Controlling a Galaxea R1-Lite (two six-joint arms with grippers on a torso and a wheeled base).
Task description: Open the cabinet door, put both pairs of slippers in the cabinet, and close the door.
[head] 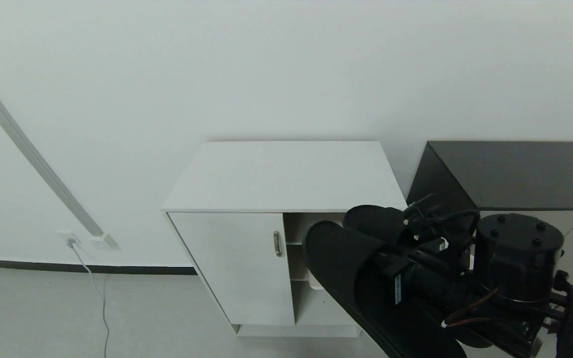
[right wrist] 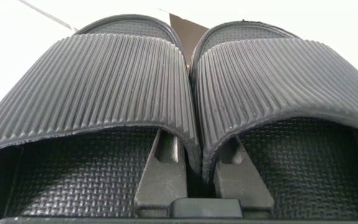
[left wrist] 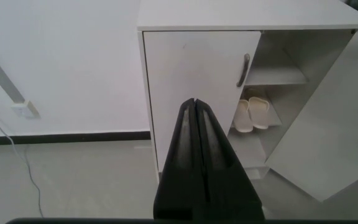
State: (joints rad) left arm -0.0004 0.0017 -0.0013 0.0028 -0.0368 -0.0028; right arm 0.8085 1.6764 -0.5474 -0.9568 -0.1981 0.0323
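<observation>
- My right gripper (right wrist: 197,168) is clamped on the black slippers (right wrist: 185,81). One finger sits inside each shoe under the strap, and together they pinch the two inner side walls.
- The pair hangs in the air in front of the cabinet (head: 281,174), at its open right half and not yet inside.
- My left gripper (left wrist: 194,112) is closed tight on nothing and sits out in front of the shut left door (head: 232,263).
- Handling, as I judge it: the slippers are light foam or rubber and soft enough to bend. The ribbed straps and textured footbeds should give decent friction. With the grip on the inner walls only, the toes may droop or splay, so I'd go in slowly and keep the soles level.
- The right wrist view gives me the grip itself, which the head view hides behind the slippers and the arm.
- The left wrist view gives me what the head view mostly blocks. The right door (left wrist: 328,124) is swung wide, and the white slippers (left wrist: 253,115) are already inside, below a shelf (left wrist: 278,76).
</observation>
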